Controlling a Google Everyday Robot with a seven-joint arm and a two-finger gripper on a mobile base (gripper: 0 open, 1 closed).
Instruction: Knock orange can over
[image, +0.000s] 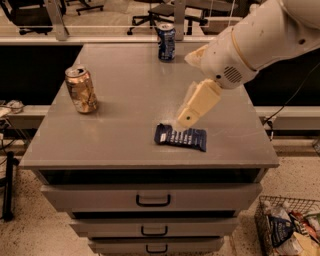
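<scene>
The orange can (81, 89) stands upright near the left edge of the grey cabinet top (125, 120); it has an orange-gold and whitish mottled label and a silver top. My gripper (186, 119) hangs from the white arm over the middle-right of the top, well above the flat dark blue snack packet (180, 136). It is well to the right of the orange can and apart from it.
A dark blue can (166, 42) stands upright at the far edge of the top. Drawers with dark handles (152, 201) run below. A wire basket (290, 230) of packets sits on the floor at the right. Office chairs stand behind.
</scene>
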